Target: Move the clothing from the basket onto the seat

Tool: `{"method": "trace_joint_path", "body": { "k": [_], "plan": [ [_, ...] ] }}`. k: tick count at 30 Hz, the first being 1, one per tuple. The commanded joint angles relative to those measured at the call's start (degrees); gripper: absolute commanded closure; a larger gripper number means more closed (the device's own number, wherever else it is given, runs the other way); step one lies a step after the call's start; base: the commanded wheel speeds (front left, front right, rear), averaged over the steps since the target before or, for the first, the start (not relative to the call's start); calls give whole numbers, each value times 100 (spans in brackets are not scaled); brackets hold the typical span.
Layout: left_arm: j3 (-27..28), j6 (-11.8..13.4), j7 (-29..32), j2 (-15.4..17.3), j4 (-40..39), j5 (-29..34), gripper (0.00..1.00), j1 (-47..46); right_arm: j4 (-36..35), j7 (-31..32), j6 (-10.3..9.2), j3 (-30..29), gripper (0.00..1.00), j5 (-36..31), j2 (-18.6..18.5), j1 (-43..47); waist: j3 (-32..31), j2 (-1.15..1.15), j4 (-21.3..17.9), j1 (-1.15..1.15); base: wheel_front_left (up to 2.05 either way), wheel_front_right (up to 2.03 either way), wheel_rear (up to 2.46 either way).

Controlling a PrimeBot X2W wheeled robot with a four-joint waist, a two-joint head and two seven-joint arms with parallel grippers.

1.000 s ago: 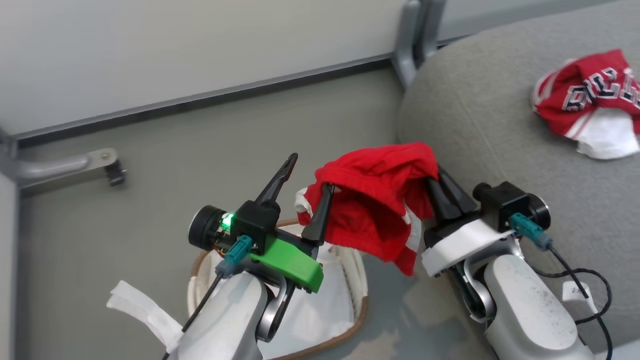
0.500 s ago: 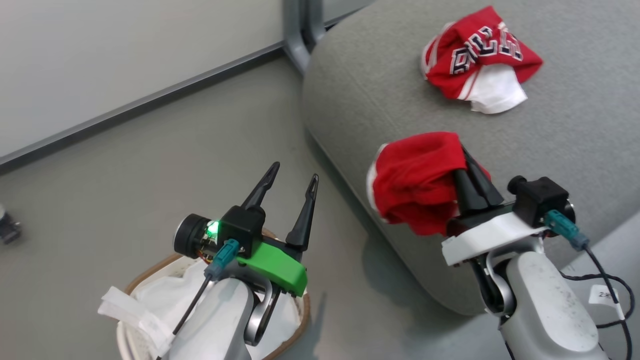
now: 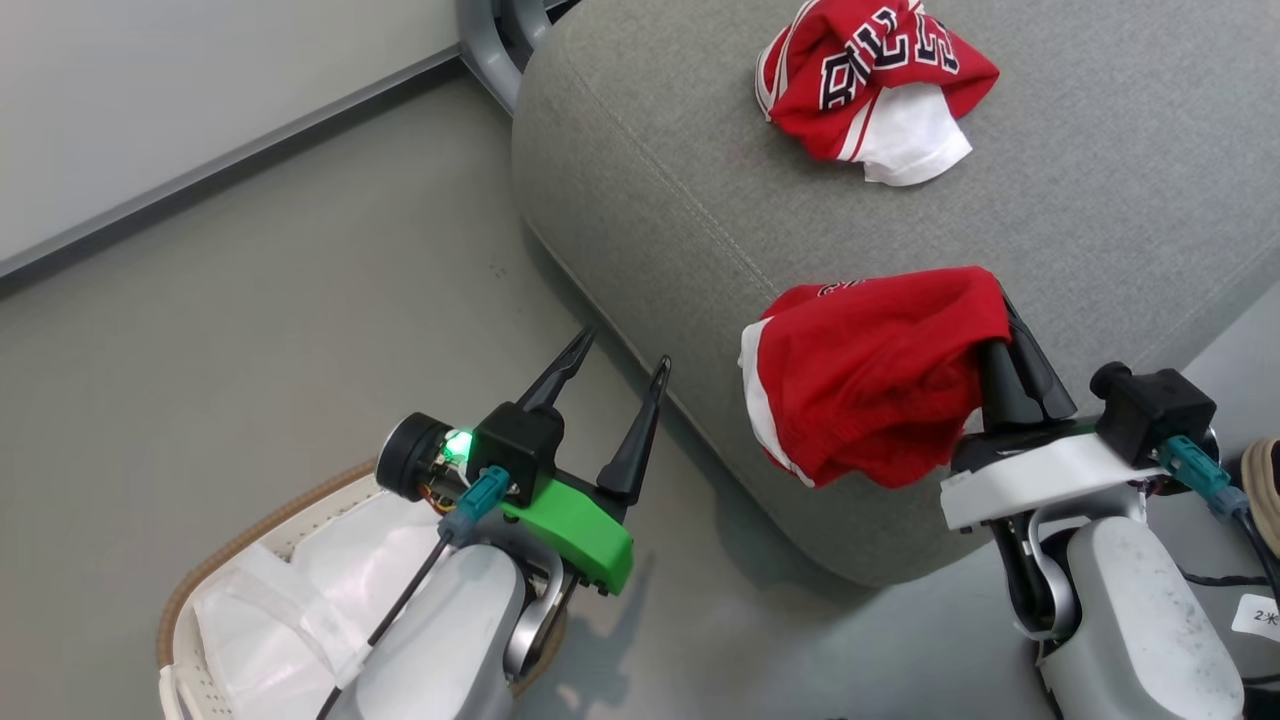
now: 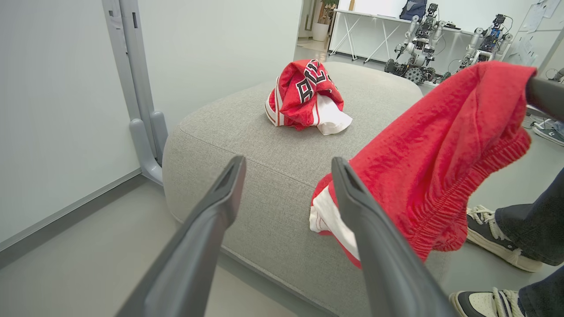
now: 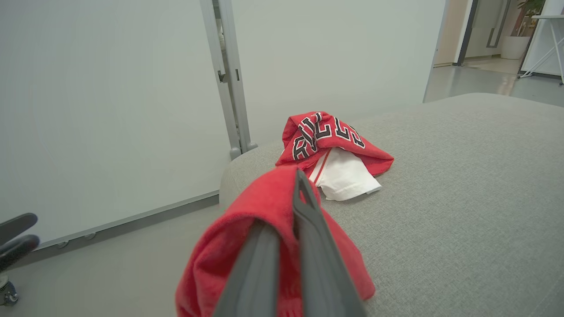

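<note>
A red piece of clothing (image 3: pixel 870 385) (image 4: pixel 440 145) (image 5: pixel 246 237) hangs over the seat's near edge, with my right gripper (image 3: pixel 1005 325) (image 5: pixel 291 207) shut on its upper fold. The lettered red jersey (image 3: pixel 860 80) (image 4: pixel 304 94) (image 5: pixel 326 136) lies crumpled farther back on the grey seat (image 3: pixel 1100 180) (image 4: pixel 264 154) (image 5: pixel 462 176). My left gripper (image 3: pixel 623 350) (image 4: pixel 287 162) stands open over the floor, left of the seat, holding nothing. The basket (image 3: pixel 230 540) sits at the lower left, partly hidden by my left arm, with a white sheet (image 3: pixel 330 560) inside.
A grey partition post (image 3: pixel 490 40) (image 4: pixel 141 123) stands against the wall behind the seat's left corner. A person's shoes and dark trouser legs (image 4: pixel 498 237) are on the floor right of the seat. Other robots (image 4: pixel 418 35) stand far back.
The camera has swung right. My right gripper has carried the red garment from above the basket to over the seat's edge. My left gripper has come away from the cloth and stays open.
</note>
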Motion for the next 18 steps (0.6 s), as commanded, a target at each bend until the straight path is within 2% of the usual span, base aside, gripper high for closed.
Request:
{"method": "trace_joint_path", "body": {
  "k": [1, 3, 10, 18],
  "plan": [
    [32, -10, -2, 35, 29, -8, 0, -58, 4, -29, -8, -3, 100, -87, -12, -81, 81, -1, -9, 0, 0, 0, 0],
    [74, 16, -2, 35, 65, 43, 0, -63, 38, -29, -8, 50, 100, -234, -28, -331, 157, -1, -4, 0, 0, 0, 0],
    [341, 61, -2, 109, 196, 289, 0, -14, 299, -29, -8, 46, 100, -449, -599, -1732, 540, -1, 26, 0, 0, 0, 0],
    [492, 5, -3, 173, 281, 523, 0, -172, 787, -28, -8, -4, 100, -559, -1534, -3353, 1073, -1, 392, 0, 0, 0, 0]
  ]
}}
